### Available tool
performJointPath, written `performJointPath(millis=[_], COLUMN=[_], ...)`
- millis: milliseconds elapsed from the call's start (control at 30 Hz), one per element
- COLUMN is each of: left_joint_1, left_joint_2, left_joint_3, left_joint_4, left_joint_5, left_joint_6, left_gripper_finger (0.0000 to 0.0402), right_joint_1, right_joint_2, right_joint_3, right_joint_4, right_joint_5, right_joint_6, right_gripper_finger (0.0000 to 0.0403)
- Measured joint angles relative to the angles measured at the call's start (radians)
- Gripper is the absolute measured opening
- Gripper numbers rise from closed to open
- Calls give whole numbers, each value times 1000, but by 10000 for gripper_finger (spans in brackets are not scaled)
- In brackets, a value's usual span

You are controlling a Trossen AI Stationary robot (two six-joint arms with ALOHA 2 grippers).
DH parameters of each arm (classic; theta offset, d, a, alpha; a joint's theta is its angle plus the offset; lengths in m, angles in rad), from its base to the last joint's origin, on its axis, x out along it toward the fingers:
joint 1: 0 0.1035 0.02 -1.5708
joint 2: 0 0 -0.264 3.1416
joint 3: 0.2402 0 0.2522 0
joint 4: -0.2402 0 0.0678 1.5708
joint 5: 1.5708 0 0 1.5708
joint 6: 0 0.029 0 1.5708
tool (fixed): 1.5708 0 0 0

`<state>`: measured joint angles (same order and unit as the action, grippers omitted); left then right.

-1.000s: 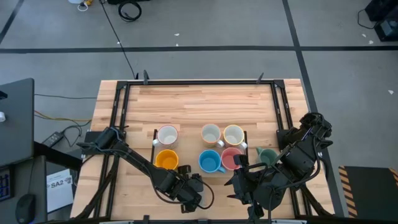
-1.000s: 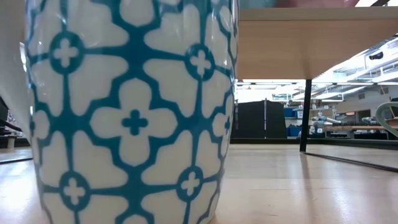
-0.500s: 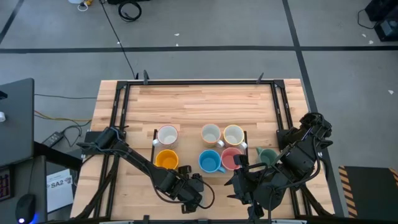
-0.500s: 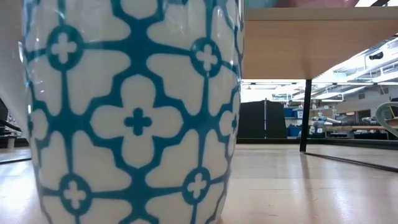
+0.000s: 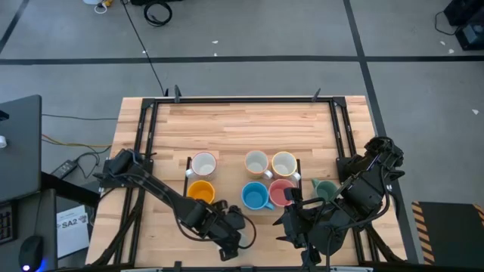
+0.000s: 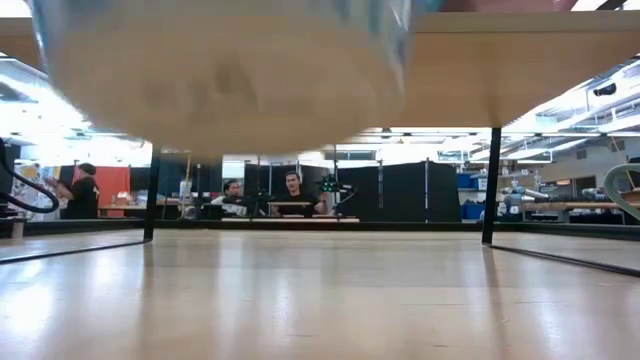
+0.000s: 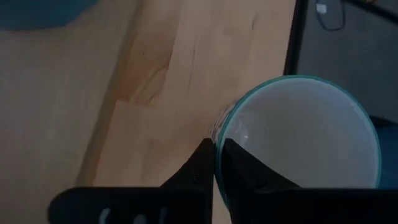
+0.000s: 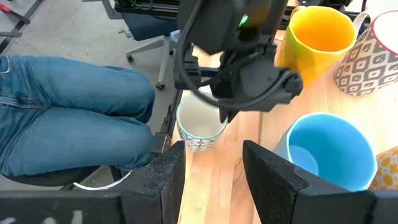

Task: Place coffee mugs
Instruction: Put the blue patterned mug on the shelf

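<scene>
My left gripper (image 5: 231,236) is near the table's near edge, shut on a white mug with a teal flower pattern (image 7: 305,137). In the low view only the mug's blurred base (image 6: 220,80) shows, above the table. My right gripper (image 5: 292,227) waits open to its right, and its wrist view shows the held mug (image 8: 199,127). On the table stand a white mug (image 5: 203,164), an orange mug (image 5: 201,193), two cream mugs (image 5: 257,163) (image 5: 283,163), a blue mug (image 5: 255,196), a pink mug (image 5: 283,193) and a dark green mug (image 5: 325,189). My left gripper pinches the patterned mug's teal rim (image 7: 219,127), with one finger (image 7: 239,168) inside the mug and the other (image 7: 198,165) outside on its wall. The fingers come from above, pointing down. The mug hangs upright below them, lifted clear of the table.
A black frame (image 5: 144,136) runs around the tabletop. A person in blue jeans (image 8: 68,118) sits just off the near edge by the held mug. People (image 6: 290,190) sit in the room behind. Bare wood (image 5: 242,125) lies toward the far edge.
My left gripper has risen, taking the patterned mug with it. A second ago the mug stood on the table and filled the low view. Now it is lifted clear and only its base shows at that picture's top.
</scene>
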<state>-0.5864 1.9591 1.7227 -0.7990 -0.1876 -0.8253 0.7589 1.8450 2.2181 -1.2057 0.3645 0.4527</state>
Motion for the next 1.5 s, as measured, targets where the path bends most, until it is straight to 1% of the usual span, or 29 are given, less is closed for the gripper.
performJointPath(millis=[233, 400, 567, 767, 867, 1000, 1200, 1333, 1500], left_joint_1=[1, 10, 16, 30, 36, 34, 41, 53, 66], left_joint_2=[-53, -85, -90, -94, -119, -172, -275, -350, -440], left_joint_3=[0, 0, 1, 1, 1, 1, 1, 1, 2], left_joint_4=[5, 11, 26, 104, 116, 113, 103, 67, -45], left_joint_5=[13, 5, -10, 51, 71, 63, 16, -30, -128], left_joint_6=[-52, -37, -27, -34, -74, -153, -264, -294, -337], left_gripper_finger=[21, 21, 21, 21, 21, 21, 21, 21, 21], right_joint_1=[0, 0, 0, 0, 0, 0, 0, 0, 0], right_joint_2=[-9, -10, -10, -11, -11, -11, -11, -11, -11], right_joint_3=[0, 0, 0, 0, 0, 0, 0, 0, 0], right_joint_4=[0, 0, 0, 0, -1, -7, -8, -8, -7], right_joint_5=[-3, -3, -7, -23, -26, -39, -47, -49, -52], right_joint_6=[-3, -3, -3, -3, -3, -3, -3, -3, -3], right_gripper_finger=[166, 166, 166, 166, 166, 166, 166, 166, 166])
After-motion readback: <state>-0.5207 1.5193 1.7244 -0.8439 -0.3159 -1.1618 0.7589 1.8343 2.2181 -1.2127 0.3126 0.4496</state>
